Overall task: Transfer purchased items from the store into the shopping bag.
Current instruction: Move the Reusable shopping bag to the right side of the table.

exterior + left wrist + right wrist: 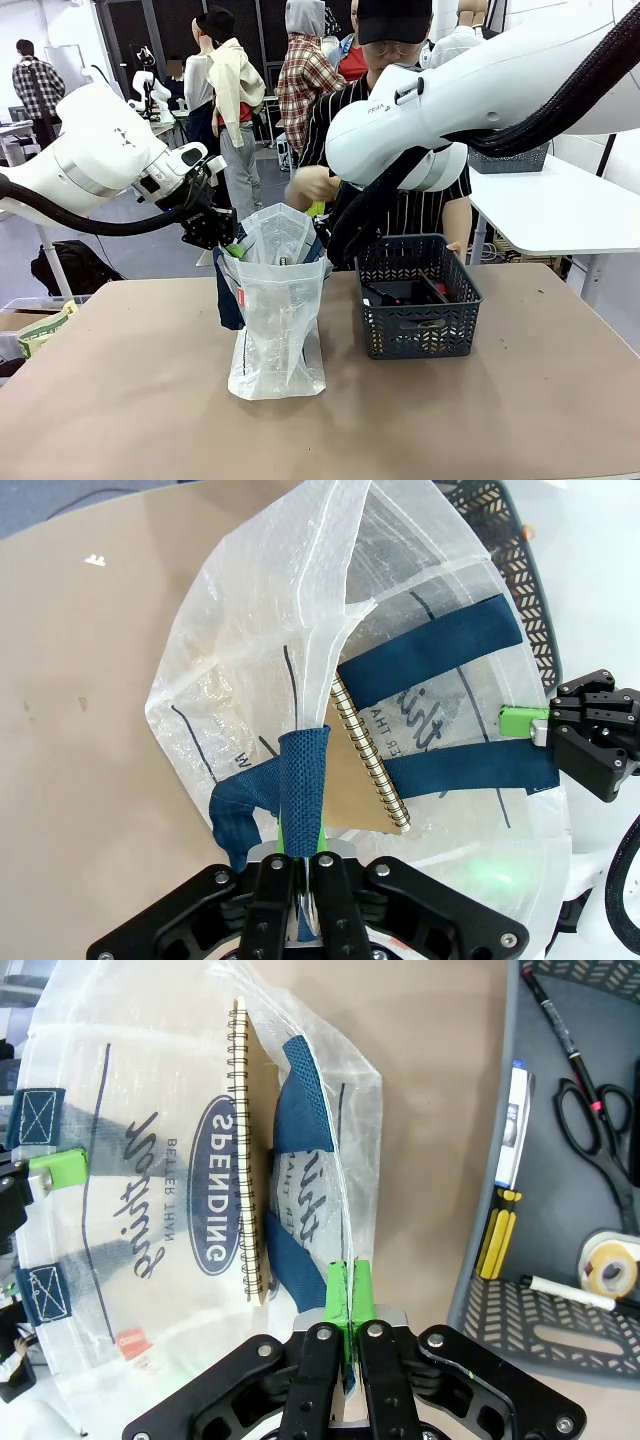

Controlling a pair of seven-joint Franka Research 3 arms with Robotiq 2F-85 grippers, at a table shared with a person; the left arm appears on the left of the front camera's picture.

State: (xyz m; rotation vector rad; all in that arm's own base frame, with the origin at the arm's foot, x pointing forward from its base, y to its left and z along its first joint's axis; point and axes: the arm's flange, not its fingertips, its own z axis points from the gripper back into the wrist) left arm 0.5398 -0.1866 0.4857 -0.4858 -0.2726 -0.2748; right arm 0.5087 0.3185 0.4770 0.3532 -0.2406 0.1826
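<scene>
**Front view.** The translucent, whitish, crinkly plastic shopping bag (275, 320) stands upright on the brown table (120, 400). It is just beside the dark grey, lattice-sided plastic basket (418, 325) but not touching it. The left gripper (222, 238) is clenched on the bag's left rim. The right arm reaches across the middle, and its tip is hidden behind the bag. A person's hand (312, 185) hovers behind and above the bag's mouth. Whether it holds anything I cannot tell.

**Left wrist view.** The left gripper (303, 858) pinches the rim where a dark blue webbing handle (300, 790) meets it. Inside the bag lies a brown, spiral-bound notebook (362, 780). On the far rim, the right gripper (540, 725) is clamped too, one green pad showing.

**Right wrist view.** The right gripper (347, 1295) has its green pads shut tight on the rim, with the notebook edge-on just beyond. In the basket lie black-handled scissors (590, 1110), a pale roll of tape (610, 1270), yellow-handled screwdrivers (497, 1245) and a black pen (560, 1020).

**Step in hand.** As I judge it, the two grippers hold the mouth open while the goods are carried over by hand — one item is in, several remain in the basket.

**Next move.** It calls for both grips to stay firm and spread apart, keeping the rim taut and high so the mouth neither sags nor folds shut. A slack film rim could slip from the pads.
</scene>
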